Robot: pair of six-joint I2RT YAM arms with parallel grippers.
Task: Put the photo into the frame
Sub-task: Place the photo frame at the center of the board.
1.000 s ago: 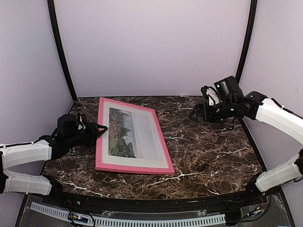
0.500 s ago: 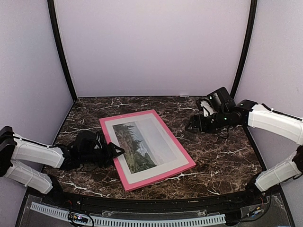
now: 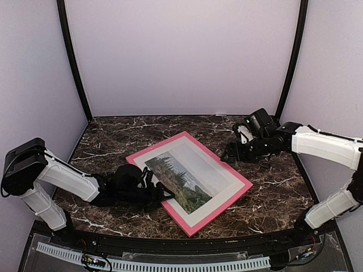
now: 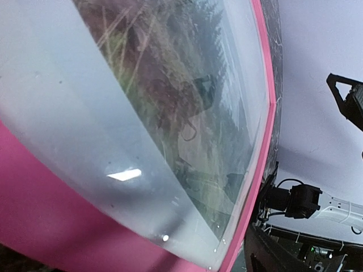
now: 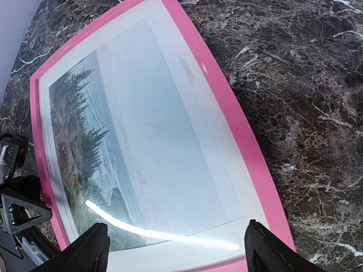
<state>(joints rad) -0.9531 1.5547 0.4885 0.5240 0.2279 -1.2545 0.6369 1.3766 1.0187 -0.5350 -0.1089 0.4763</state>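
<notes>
- Left gripper: low over the table at the near-left edge of the frame. Its fingers are dark against dark marble, but they are spread, not pinching the edge.
- Left wrist view is filled by the frame front at very close range.
- Right gripper: near the frame's far-right edge, not touching it. Fingertips are spread wide with nothing between them.
- Frame: thin, rectangular, pink-red front, lying diagonally mid-table with one corner toward the near edge.
- Photo: sits inside the frame. It shows dark conifers, a grassy slope, pale water and sky.
- White mat: borders the photo inside the pink rim.
- Glossy clear cover over the photo, with a glare streak.
- Table: dark brown marble with white veins.
- Pale lilac walls surround the table.
</notes>
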